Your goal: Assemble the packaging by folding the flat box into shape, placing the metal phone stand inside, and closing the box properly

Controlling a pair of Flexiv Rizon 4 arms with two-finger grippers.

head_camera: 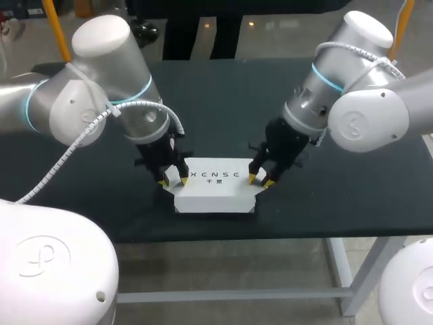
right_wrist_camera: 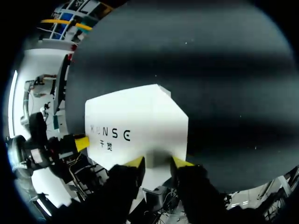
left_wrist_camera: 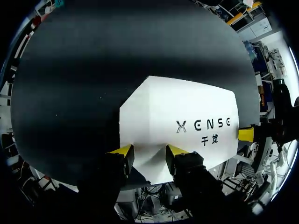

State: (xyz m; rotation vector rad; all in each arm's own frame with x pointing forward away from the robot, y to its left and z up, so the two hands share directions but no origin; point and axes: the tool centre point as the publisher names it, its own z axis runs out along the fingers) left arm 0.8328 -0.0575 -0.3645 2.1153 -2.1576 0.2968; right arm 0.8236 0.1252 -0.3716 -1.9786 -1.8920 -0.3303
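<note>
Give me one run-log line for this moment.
box: white, partly folded, on table | left tool: part shut, at box's left end | right tool: open, at right end | phone stand: not visible

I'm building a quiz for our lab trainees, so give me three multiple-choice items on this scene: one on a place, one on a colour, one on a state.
1. Where are the left claw and right claw? A at opposite ends of the box; B both at one end; C raised high above it.
2. What colour is the box? A brown; B white; C red.
3. What state is the box in? A flat, unfolded; B partly folded, end flaps out; C crushed.
Answers: 1 A, the head view shows one at each end; 2 B, it shows white against the dark table; 3 B, it stands as a block with its end flaps still sticking out.
</note>
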